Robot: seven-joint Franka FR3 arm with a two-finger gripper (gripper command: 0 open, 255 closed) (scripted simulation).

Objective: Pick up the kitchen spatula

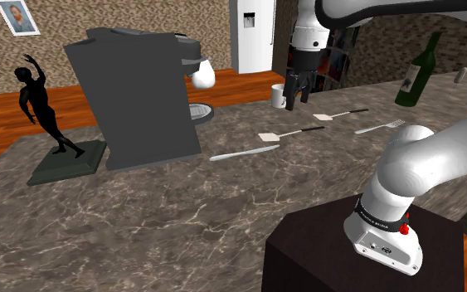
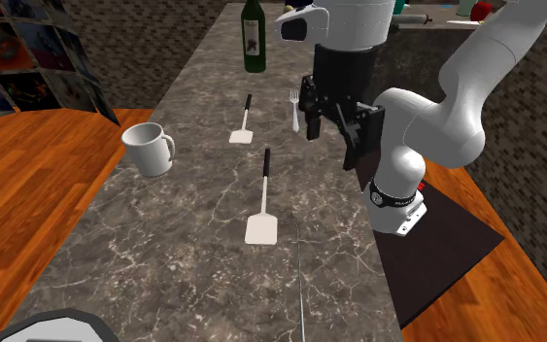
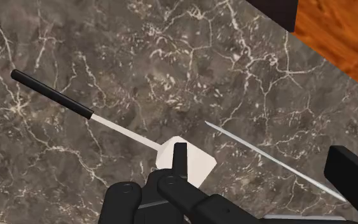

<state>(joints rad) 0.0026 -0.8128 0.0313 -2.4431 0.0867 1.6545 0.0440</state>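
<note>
Claw [image 2: 331,144]: fingers wide apart, holding nothing, above the worktop [image 2: 203,262].
Spatula [image 2: 262,204]: flat, mid-worktop; long axis along the worktop's length, white blade toward the coffee machine [image 1: 140,99], black handle toward the bottle [image 2: 252,39].
Room: knife [image 3: 276,161] near the blade; bare stone around the handle.

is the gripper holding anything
No, the gripper hangs open and empty above the counter, with the nearer spatula lying flat on it.
</note>
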